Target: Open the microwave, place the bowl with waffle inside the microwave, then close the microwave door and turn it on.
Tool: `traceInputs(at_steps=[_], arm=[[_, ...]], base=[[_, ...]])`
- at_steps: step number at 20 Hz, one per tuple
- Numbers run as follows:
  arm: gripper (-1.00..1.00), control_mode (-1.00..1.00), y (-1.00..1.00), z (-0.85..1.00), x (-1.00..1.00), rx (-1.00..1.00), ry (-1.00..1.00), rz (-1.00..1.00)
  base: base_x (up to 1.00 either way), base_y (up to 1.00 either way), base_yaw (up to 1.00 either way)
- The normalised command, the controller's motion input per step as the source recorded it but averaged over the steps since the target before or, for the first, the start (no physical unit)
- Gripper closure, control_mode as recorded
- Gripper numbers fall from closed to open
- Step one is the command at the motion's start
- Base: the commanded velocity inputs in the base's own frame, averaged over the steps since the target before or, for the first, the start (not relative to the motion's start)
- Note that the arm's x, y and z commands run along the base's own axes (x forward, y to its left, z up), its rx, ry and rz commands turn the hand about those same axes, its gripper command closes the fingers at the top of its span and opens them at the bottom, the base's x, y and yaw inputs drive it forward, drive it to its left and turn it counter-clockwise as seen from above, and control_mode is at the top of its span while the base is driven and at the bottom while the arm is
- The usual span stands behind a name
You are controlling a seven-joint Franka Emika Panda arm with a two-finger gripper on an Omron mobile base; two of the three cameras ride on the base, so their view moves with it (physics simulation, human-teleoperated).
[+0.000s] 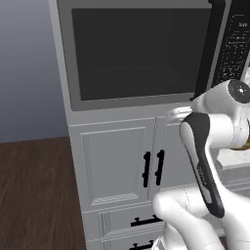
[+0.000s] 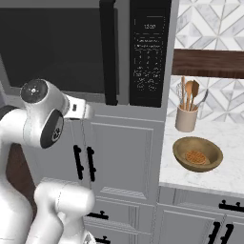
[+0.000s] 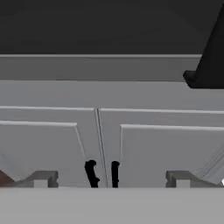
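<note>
Right base view shows the waffle (image 2: 195, 157) in the bowl (image 2: 197, 153).

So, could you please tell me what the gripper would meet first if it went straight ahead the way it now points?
Most likely the grey cabinet doors just under the microwave door. The gripper, jaws open, faces their centre seam; the door's black handle sits up and to the right. Depth is unclear.
</note>
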Motion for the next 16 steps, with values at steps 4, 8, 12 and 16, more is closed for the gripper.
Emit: traceInputs(at_steps=[4,8,12,16], arm=[[-1.00,-1.00,-0.56,0.83,-0.18,0.03,-0.54,-0.25],[-1.00,-1.00,-0.58,0.96,0.17,0.08,-0.34,-0.34],[-1.00,-1.00,-0.39,0.87,0.64,0.15,-0.06,-0.13],[-1.00,-1.00,-0.39,0.63,0.45,0.16,-0.03,0.03]], base=[[0.00,0.00,0.00],[0.00,0.00,0.00],[0.00,0.00,0.00],[0.00,0.00,0.00]])
